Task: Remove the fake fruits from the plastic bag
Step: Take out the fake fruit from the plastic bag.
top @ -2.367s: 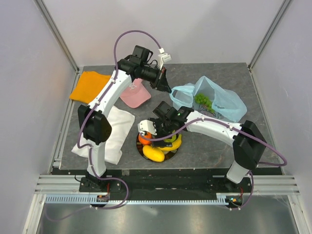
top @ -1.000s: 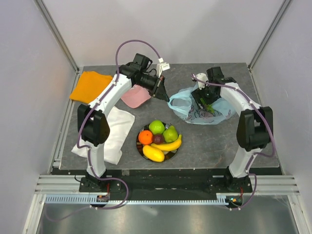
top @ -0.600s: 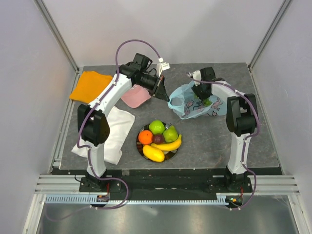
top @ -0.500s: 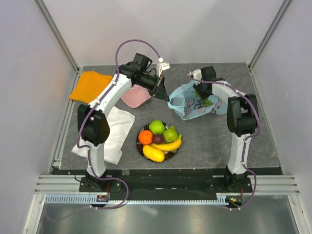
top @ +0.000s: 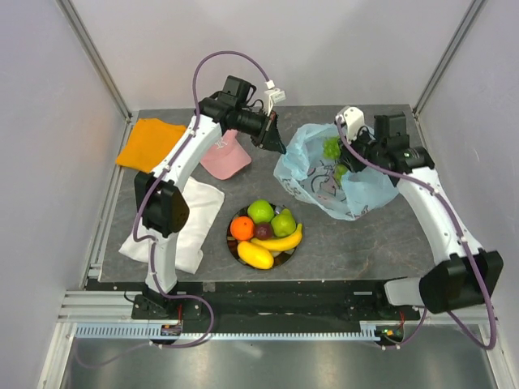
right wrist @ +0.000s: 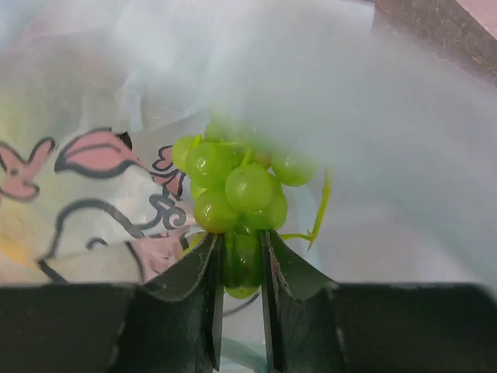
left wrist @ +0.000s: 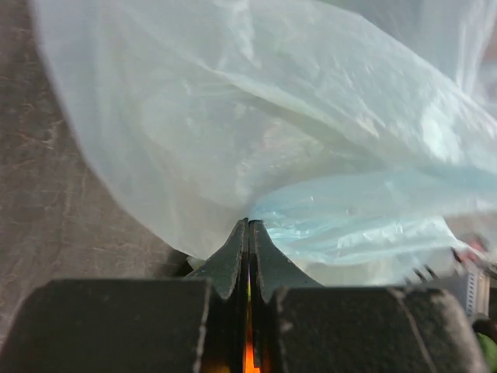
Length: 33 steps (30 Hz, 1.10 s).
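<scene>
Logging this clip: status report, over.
Left tool shut on plastic bag edge. Right tool shut on green grapes, not yet clear of bag. Nothing in the way.

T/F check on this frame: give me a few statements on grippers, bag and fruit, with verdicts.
1. The left gripper is shut on the plastic bag. True.
2. The right gripper is open and empty. False: its fingers are closed on the green grapes, inside the bag.
3. The banana is inside the bag. False: it lies on the plate with other fruits.
4. The orange cloth lies at the table's far left corner. True.
5. In the top view, the white cloth lies right of the plate. False: it lies left of it.
</scene>
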{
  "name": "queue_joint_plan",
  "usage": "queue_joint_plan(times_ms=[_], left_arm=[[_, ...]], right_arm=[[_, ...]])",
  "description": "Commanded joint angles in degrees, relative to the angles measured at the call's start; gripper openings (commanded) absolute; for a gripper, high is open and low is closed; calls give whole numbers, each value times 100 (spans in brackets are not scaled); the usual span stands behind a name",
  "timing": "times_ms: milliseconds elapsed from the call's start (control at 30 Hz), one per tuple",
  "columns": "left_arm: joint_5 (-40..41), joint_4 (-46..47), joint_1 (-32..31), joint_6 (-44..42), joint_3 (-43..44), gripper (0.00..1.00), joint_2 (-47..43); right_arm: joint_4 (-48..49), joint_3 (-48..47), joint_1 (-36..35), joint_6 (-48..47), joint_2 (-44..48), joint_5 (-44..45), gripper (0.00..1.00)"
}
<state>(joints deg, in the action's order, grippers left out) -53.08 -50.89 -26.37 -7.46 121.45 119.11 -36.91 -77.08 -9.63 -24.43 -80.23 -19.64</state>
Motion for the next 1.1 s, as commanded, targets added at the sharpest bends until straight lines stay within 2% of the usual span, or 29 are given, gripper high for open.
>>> queue_joint_plan(times_ms=[0, 67, 233, 367, 467, 567, 767, 867, 967, 1067], left_arm=[[245, 115, -17, 105, 458, 2, 60], [219, 132, -8, 131, 485, 2, -10], [-18, 132, -8, 149, 82, 2, -221], [-185, 132, -17, 140, -349, 2, -379], [-273, 132, -44, 131, -525, 1, -397], [-151, 167, -87, 219, -289, 2, -213], [930, 238, -140, 210, 528, 2, 235], [1404, 439, -140, 342, 862, 2, 480], [2255, 607, -97, 421, 1389, 1, 857], [2783, 686, -88, 395, 1715, 2, 1026]], right_arm=[[-317, 780, -13, 192, 157, 106, 28], [-317, 861, -4, 428, -150, 381, 29], [52, 967, -4, 562, -730, 162, 28], [-167, 521, -13, 553, -1065, 198, 29], [-641, -41, -4, 343, -786, -320, 31], [-1133, -333, -4, -35, -268, -786, 31], [-1661, -782, -13, 113, 516, -1348, 29], [-1960, -1115, -4, 192, 613, -1236, 27], [-2014, -1528, -13, 332, 762, -1165, 27], [-1996, -2125, -179, 674, 632, -1507, 27]])
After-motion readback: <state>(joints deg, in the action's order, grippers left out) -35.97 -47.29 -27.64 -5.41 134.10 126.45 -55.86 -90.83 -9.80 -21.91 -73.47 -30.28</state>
